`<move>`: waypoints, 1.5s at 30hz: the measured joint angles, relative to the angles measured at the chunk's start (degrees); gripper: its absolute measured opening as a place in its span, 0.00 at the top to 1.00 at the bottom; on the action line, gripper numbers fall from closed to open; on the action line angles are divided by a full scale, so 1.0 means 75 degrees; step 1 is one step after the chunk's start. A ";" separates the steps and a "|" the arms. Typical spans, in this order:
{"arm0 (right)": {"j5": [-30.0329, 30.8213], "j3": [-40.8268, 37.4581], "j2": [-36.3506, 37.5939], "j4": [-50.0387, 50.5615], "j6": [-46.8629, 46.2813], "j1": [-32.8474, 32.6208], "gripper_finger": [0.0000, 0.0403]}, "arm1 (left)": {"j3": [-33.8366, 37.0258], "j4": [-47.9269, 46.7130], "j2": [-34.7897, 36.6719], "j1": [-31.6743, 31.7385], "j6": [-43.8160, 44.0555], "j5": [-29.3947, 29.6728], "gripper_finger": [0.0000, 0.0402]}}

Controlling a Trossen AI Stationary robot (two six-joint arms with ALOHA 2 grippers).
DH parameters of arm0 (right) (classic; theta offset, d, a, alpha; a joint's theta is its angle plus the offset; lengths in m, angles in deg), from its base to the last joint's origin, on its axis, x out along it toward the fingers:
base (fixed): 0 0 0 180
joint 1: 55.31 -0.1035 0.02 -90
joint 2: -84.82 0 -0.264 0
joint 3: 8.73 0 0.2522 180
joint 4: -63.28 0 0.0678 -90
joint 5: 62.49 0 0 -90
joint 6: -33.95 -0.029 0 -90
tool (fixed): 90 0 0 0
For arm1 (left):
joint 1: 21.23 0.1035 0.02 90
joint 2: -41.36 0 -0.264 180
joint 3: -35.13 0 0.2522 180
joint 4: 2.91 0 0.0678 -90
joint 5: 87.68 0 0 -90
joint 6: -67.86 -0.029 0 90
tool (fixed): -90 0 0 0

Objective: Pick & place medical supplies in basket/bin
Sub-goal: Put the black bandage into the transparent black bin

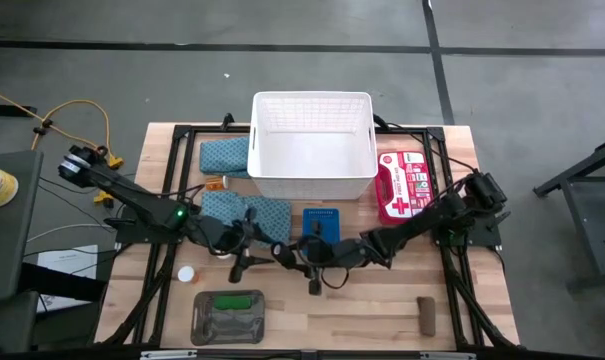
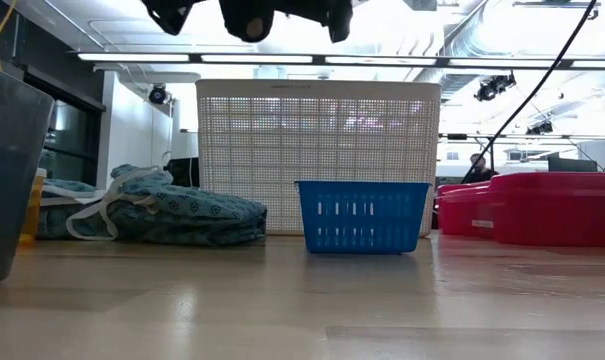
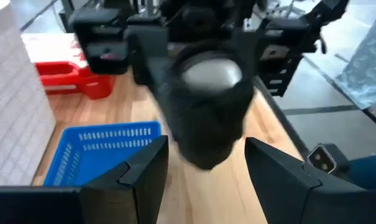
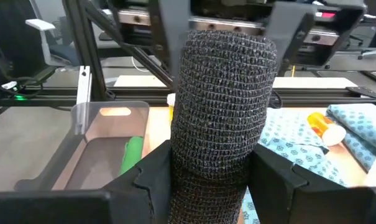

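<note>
Both grippers meet mid-table, above the blue bin (image 1: 321, 222). Right gripper (image 4: 209, 171) fingers closed on the black roll (image 4: 224, 99), upright between them. Left gripper (image 3: 206, 165) fingers part open around the roll's end, not clamped: looks like a handover. White basket (image 1: 312, 175) lies just beyond, flanked by cloths (image 1: 247, 211) and a red kit (image 1: 403, 186). Green roll (image 1: 235, 300) sits in the tray (image 1: 204, 322).

We see a light wooden table (image 1: 322, 310) on a grey concrete floor (image 1: 542, 90) crossed by dark seam lines. We note a yellow cable (image 1: 82, 108) lying left of the table. In the low view, long ceiling light strips (image 2: 132, 57) and exposed ducts (image 2: 502, 40) hang over a bright room.
</note>
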 joint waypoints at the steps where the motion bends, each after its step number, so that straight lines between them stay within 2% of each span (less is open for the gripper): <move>1: -0.0004 0.0000 0.0000 0.0002 0.0000 0.0011 0.60 | 0.0000 0.0080 -0.0034 0.0007 -0.0013 -0.0021 0.49; 13: -0.0022 0.0000 0.0000 -0.0392 0.0608 0.0058 0.60 | 0.0003 0.0704 -0.0074 0.0131 -0.0038 -0.0033 0.49; 22: -0.0227 0.0009 0.0000 -0.0652 0.0618 0.0205 0.60 | 0.0009 0.1447 -0.0211 0.0155 -0.0421 -0.0137 0.49; 31: -0.0251 0.0009 0.0000 -0.0732 0.0787 0.0233 0.60 | 0.0008 0.1591 -0.0240 0.0158 -0.0439 -0.0224 0.49; 45: -0.0242 0.0009 0.0000 -0.0727 0.0796 0.0236 0.60 | 0.0006 0.1581 -0.0240 0.0155 -0.0471 -0.0235 0.64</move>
